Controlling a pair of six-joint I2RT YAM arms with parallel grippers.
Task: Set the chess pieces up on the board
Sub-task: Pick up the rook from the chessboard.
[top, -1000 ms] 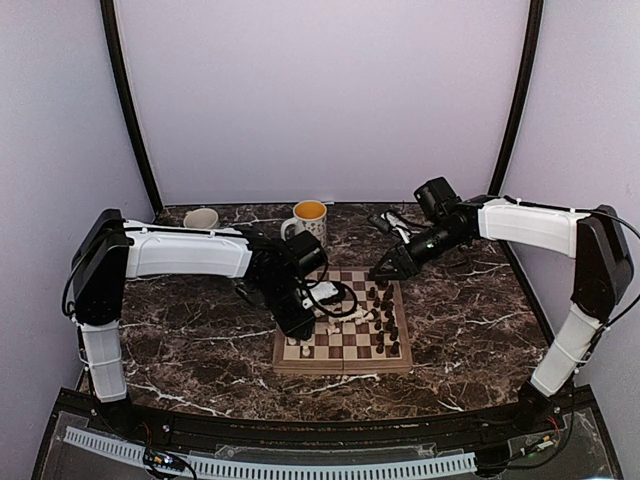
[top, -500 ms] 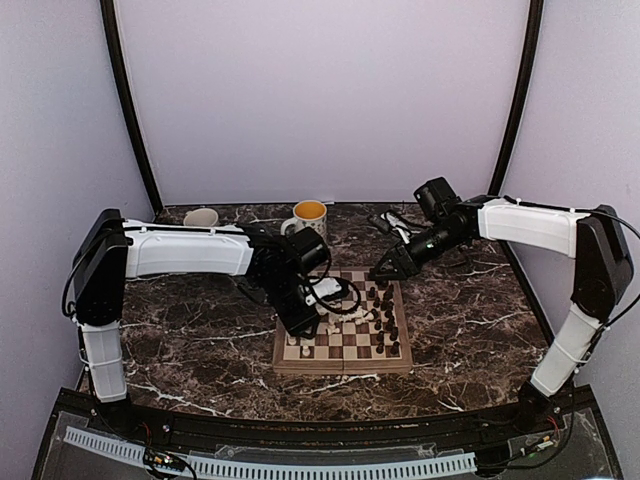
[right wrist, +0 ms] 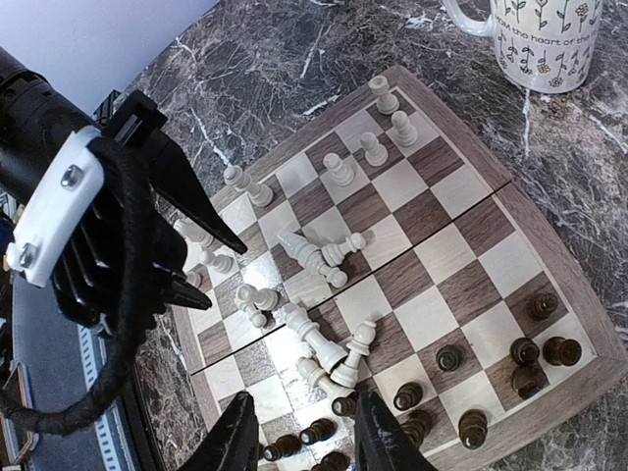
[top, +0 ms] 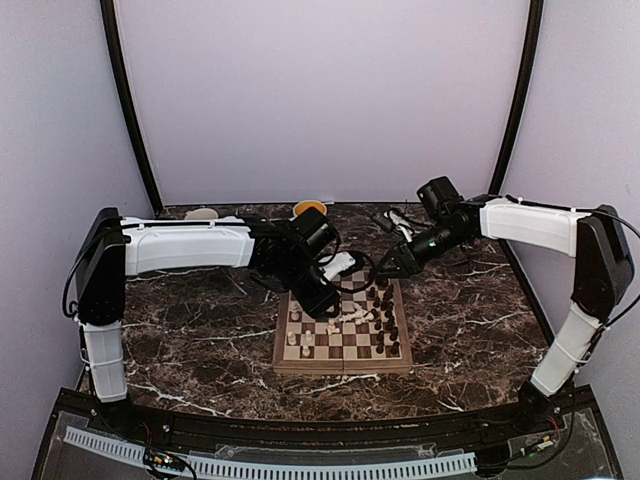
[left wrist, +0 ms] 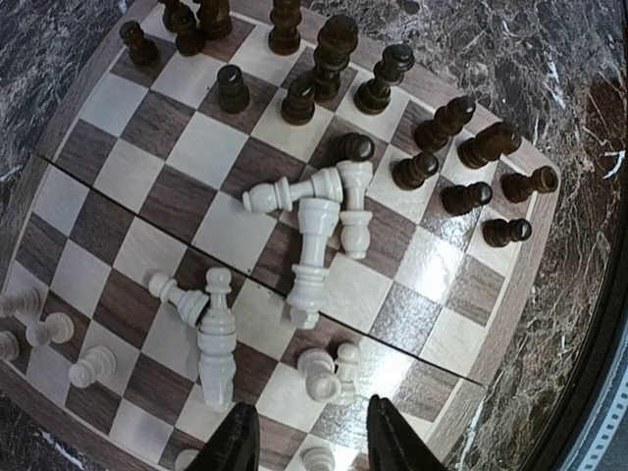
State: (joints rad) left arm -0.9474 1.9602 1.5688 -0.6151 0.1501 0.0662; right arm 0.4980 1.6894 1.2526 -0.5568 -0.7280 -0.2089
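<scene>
Partly hidden: mug [top: 309, 207] behind the left arm [top: 190, 248], only its yellow rim showing from above; left gripper [left wrist: 309, 444] tips spread, empty, over the board [left wrist: 186, 147]; toppled cream chess pieces [left wrist: 312, 235] just ahead of it, dark pieces [left wrist: 334, 49] standing beyond; right gripper [right wrist: 299, 442] likewise spread and empty above the dark rows; both arms reach inward, wrists pitched down at the board.

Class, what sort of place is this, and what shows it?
Probably a robot test booth: plain walls enclose a marble-patterned table, two robot arms are mounted at its near edge, and a chessboard lies on it.
</scene>
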